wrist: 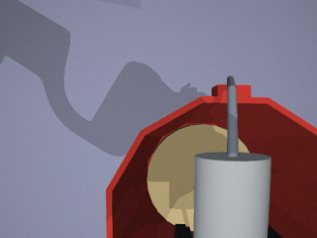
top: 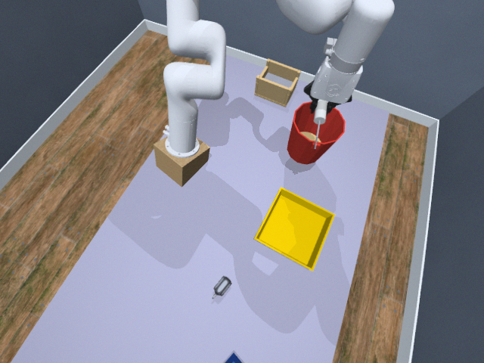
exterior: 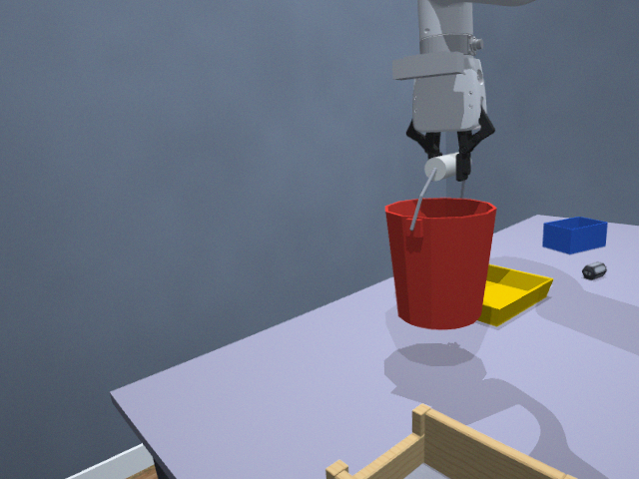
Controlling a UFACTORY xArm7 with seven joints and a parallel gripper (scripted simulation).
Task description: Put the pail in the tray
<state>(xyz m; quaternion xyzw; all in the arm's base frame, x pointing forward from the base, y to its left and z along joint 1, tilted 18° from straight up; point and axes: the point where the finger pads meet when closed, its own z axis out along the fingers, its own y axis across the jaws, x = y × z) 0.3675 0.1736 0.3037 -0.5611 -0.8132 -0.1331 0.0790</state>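
The red pail (top: 315, 132) hangs upright by its wire bail, lifted clear of the table, with its shadow below it in the exterior view (exterior: 441, 262). My gripper (exterior: 449, 166) is shut on the white grip of the pail's handle (top: 319, 111), straight above the pail's mouth. In the wrist view the white grip (wrist: 232, 195) fills the lower middle, with the pail's tan floor (wrist: 188, 174) below it. The yellow drip tray (top: 295, 227) lies flat and empty on the table, nearer the front than the pail and apart from it; it also shows behind the pail.
An open wooden crate (top: 277, 82) stands at the back near the pail. The arm's base block (top: 181, 158) stands to the left. A small grey bottle-like object (top: 221, 286) lies at the front. A blue bin (exterior: 573, 234) sits at the far front edge.
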